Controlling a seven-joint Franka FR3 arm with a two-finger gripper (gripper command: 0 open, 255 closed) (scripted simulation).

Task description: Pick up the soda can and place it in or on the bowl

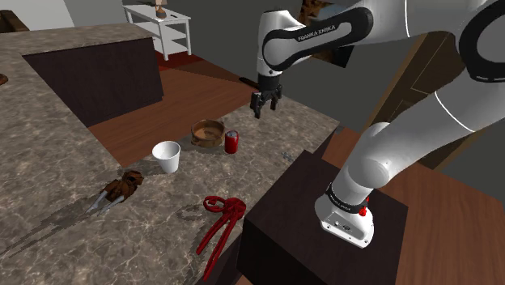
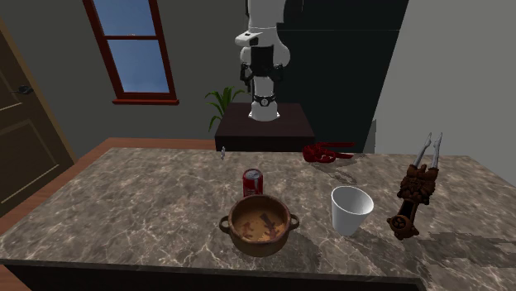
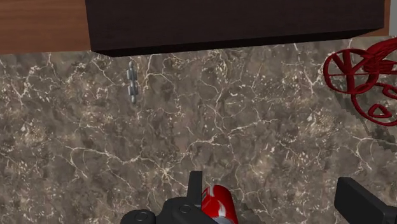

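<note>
Tool: my tool (image 1: pixel 265 105) (image 3: pixel 269 183) hangs above the surface (image 1: pixel 48 162) (image 2: pixel 124 207) (image 3: pixel 254 127), pointing down, fingers wide apart and clasping nothing.
Soda can: the red soda can (image 1: pixel 232 142) (image 2: pixel 252 182) (image 3: pixel 217 202) stands upright on the surface, below the tool. From the wrist camera its top shows just inside one finger (image 3: pixel 195 184). The shoulder view puts clear air between tool and can.
Bowl: the brown two-handled bowl (image 1: pixel 206 139) (image 2: pixel 263 245) sits just beside the can, on the side away from the stand (image 1: pixel 324 219), also lower than the tool.
Cup: a white cup (image 1: pixel 167 156) (image 2: pixel 351 209) stands further out from the tool than the bowl, apart from it.
Red utensil: a hinged red piece (image 1: pixel 220 220) (image 2: pixel 325 152) (image 3: pixel 366 76), possibly a squeezer, lies well off to one side of the tool, near the stand.
Tongs: brown-handled tongs (image 1: pixel 120 190) (image 2: pixel 413 194) lie beyond the cup, farthest from the tool.
Small grey item: (image 2: pixel 223 150) (image 3: pixel 132 81) close to the stand's edge, too small to name.
</note>
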